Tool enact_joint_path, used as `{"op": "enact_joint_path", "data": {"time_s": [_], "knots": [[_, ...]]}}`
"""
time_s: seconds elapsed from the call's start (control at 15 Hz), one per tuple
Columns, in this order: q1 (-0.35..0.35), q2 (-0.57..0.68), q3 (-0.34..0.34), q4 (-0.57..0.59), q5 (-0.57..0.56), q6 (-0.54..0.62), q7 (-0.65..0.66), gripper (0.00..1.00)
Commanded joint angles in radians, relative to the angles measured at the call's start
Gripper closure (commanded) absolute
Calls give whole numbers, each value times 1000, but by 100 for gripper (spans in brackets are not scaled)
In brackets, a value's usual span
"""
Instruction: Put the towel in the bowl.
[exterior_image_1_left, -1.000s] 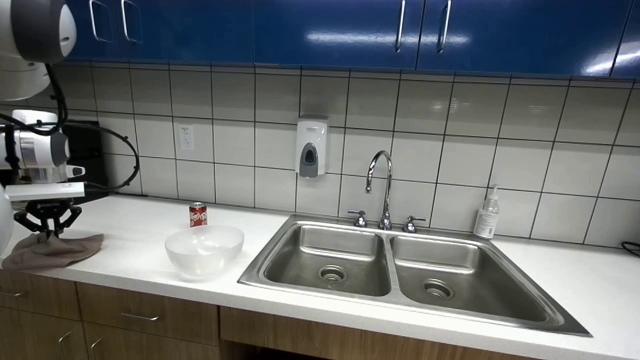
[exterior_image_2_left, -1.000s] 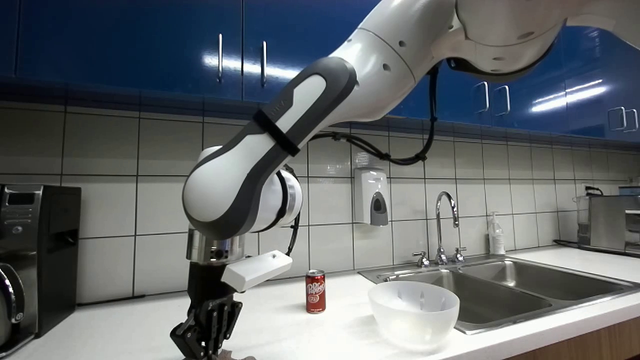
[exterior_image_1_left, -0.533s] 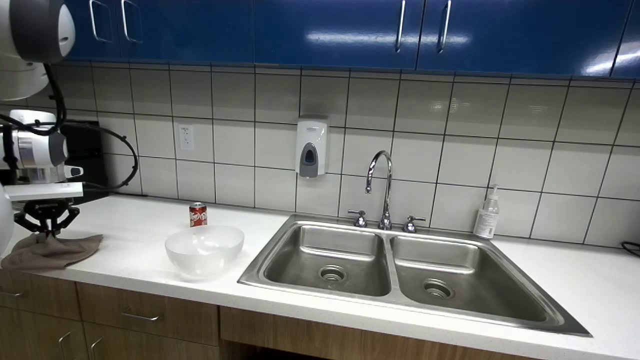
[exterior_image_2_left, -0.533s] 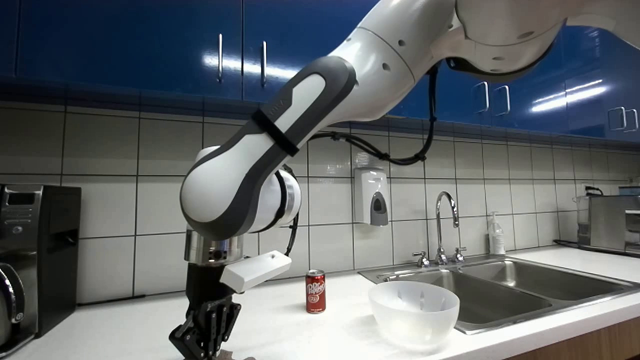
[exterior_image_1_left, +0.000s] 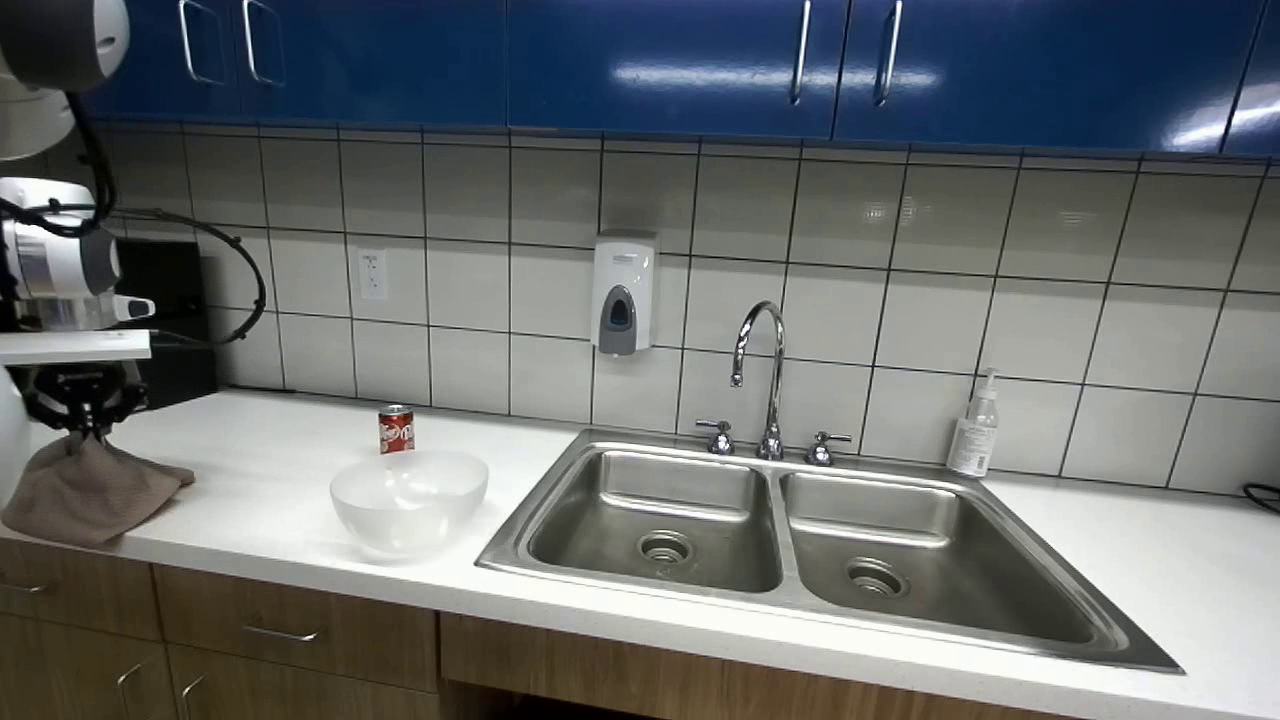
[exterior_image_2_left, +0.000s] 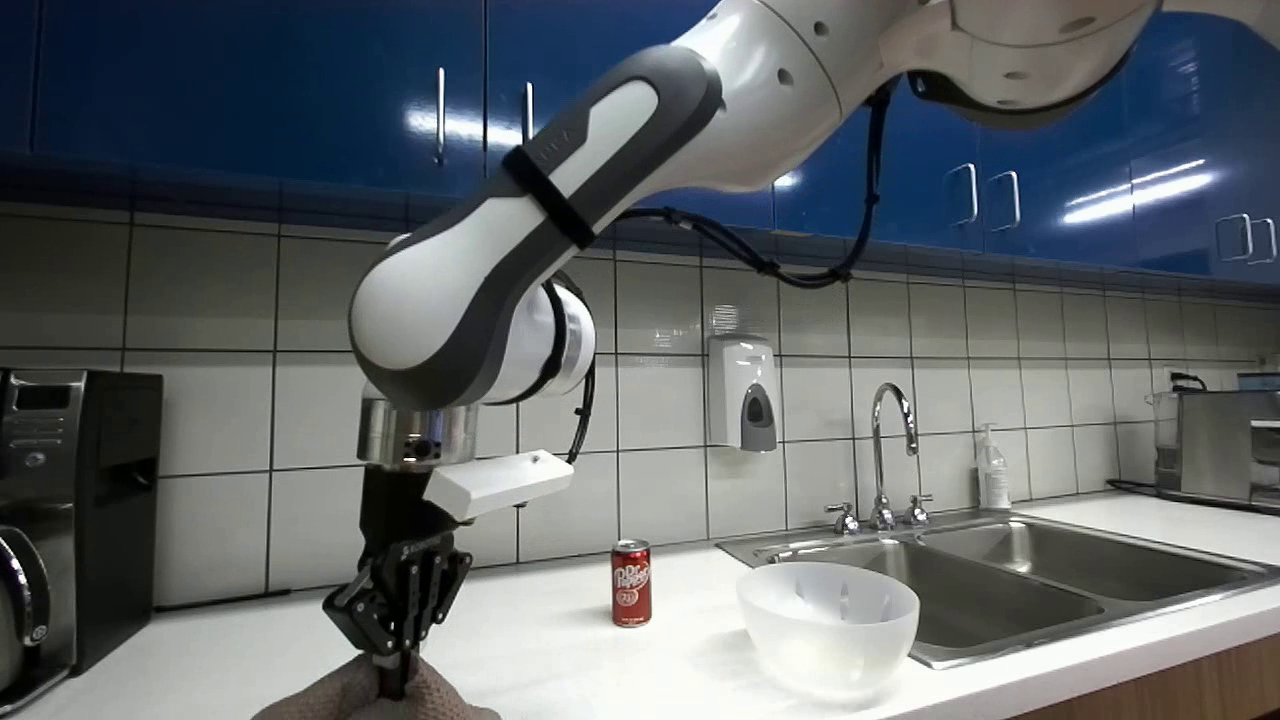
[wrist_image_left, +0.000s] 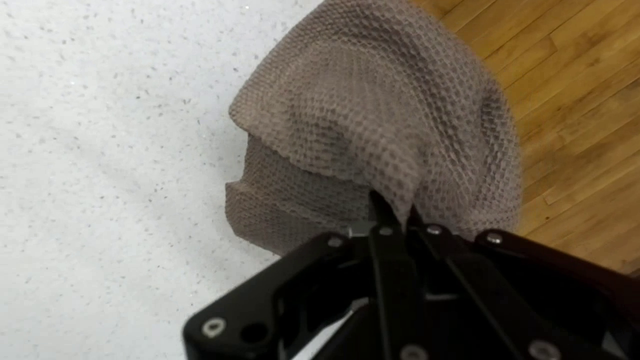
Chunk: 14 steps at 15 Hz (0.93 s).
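The brown-grey textured towel (exterior_image_1_left: 95, 495) hangs bunched from my gripper (exterior_image_1_left: 88, 430) at the left end of the counter. Its lower part seems to rest on the counter and reaches the front edge. In the wrist view, my gripper (wrist_image_left: 393, 209) is shut on a fold of the towel (wrist_image_left: 360, 100), with the fold between the fingertips. In an exterior view, the gripper (exterior_image_2_left: 395, 670) holds the towel (exterior_image_2_left: 435, 695) at the bottom edge, and its lower part is cut off. The frosted white bowl (exterior_image_1_left: 405, 510) stands upright on the counter, apart from the gripper; this bowl (exterior_image_2_left: 830, 640) looks empty.
A red soda can (exterior_image_1_left: 396, 430) stands behind the bowl; this can (exterior_image_2_left: 631, 585) shows between gripper and bowl. The steel double sink (exterior_image_1_left: 550, 490) with a tall faucet (exterior_image_1_left: 776, 400) lies beyond the bowl. A black coffee machine (exterior_image_2_left: 115, 520) stands at the left. Blue cabinets hang above.
My gripper has risen with the towel in it, shifting slightly left in both exterior views. The towel's middle is pulled up into a peak. The bowl and can have not moved.
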Motion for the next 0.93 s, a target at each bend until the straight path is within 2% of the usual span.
{"op": "enact_joint_path", "data": {"time_s": [0.0,0.6,0.87], "knots": [[13,-109,-18,-71,-19,-11,111,99],[-10,-328,-83,-235,-84,-19,374,99],[-45,-402,-94,-301,-116,-23,454,99]]}}
